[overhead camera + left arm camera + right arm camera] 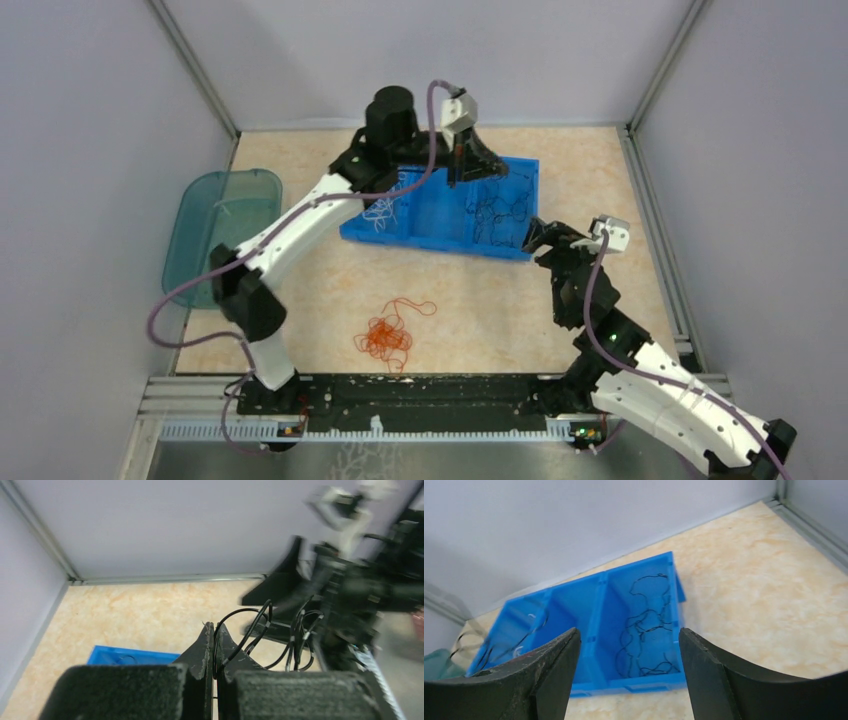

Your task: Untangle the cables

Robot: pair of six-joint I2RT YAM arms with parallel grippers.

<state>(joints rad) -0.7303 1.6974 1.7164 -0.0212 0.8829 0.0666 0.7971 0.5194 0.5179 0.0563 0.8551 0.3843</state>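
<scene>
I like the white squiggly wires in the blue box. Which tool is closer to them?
Left. The left tool hangs above the back of the blue box's right compartment, the one with the black wires. The right tool sits at the box's near right corner, farther off.

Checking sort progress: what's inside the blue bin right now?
The blue bin holds white wires in its left compartment and black wires in its right one. The left arm covers the back middle, so anything under it is hidden.
</scene>
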